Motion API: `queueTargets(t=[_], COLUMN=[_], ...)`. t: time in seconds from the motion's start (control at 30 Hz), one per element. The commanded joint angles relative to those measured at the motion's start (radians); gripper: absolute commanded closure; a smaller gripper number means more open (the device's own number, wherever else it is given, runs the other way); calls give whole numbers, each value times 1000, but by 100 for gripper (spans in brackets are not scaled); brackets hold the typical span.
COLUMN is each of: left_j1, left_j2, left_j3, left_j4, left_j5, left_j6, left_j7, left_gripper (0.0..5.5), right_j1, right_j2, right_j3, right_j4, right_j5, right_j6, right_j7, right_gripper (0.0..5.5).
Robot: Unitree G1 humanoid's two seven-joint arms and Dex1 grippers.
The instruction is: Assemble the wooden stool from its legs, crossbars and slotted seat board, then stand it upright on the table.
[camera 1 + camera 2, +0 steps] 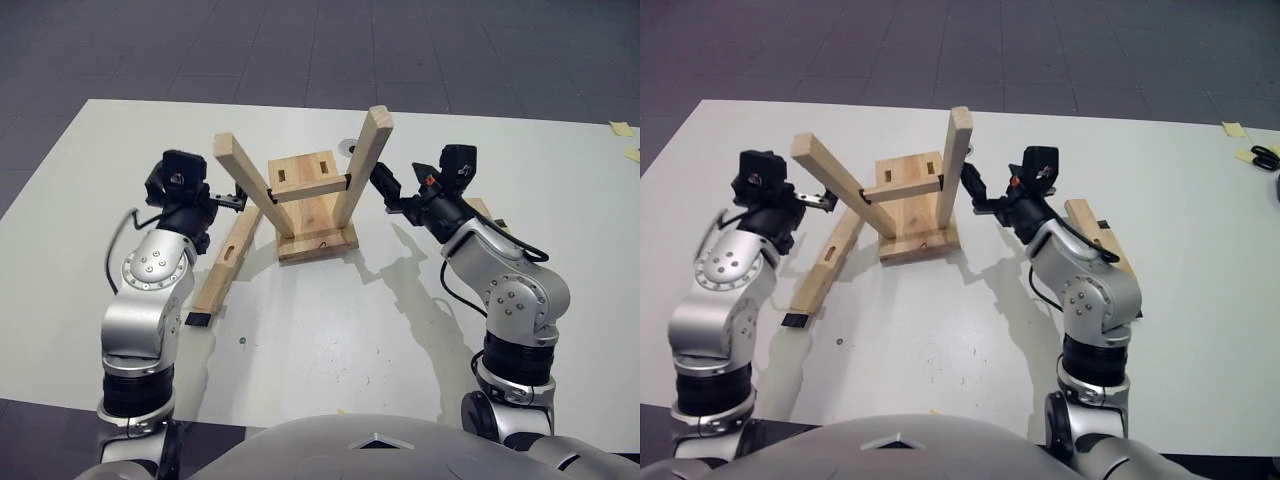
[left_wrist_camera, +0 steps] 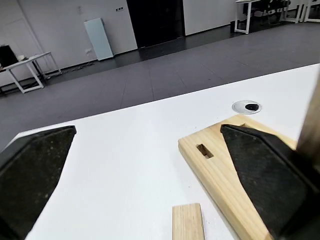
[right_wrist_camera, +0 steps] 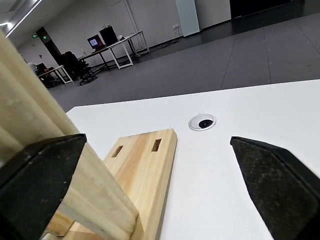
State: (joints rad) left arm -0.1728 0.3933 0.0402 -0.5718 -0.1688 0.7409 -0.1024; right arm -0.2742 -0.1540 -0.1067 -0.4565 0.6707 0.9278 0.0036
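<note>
Left eye view: stool [image 1: 312, 225] sits between left end effector [image 1: 238, 199] and right end effector [image 1: 392, 195] (both released).

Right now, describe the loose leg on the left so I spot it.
On the white table, look left of the seat board with two raised legs. The loose leg lies near the left gripper. Unlike those, it lies flat, black cap at its near end.
</note>
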Motion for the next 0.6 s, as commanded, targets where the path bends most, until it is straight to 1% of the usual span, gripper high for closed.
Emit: queueTargets(t=[0.03, 0.17, 0.23, 0.3, 0.4, 0.53, 0.6], left_j1=[59, 141, 141, 117, 73, -4, -82], left_j2=[12, 3, -9, -25, -32, -15, -22], left_j3=[-121, -108, -104, -100, -129, -191, -254], left_j4=[64, 148, 148, 138, 105, 72, 88], left_j5=[-12, 27, 28, 23, 13, -3, -7], left_j6=[-73, -140, -154, -149, -137, -142, -156], left_j7=[-130, -119, -120, -118, -149, -240, -307], left_gripper=[10, 10, 10, 10, 10, 10, 10], right_j1=[-23, 2, 3, -6, -37, -112, -180], right_j2=[9, -65, -94, -116, -119, -123, -146], right_j3=[58, 1, -25, -53, -130, -241, -303], right_j4=[-19, 25, 55, 95, 166, 238, 284], right_j5=[64, -2, -53, -140, -226, -267, -279], right_j6=[35, 11, -19, -95, -192, -295, -372], right_j7=[89, 91, 79, 35, -39, -105, -125], right_gripper=[11, 11, 11, 11, 11, 11, 11])
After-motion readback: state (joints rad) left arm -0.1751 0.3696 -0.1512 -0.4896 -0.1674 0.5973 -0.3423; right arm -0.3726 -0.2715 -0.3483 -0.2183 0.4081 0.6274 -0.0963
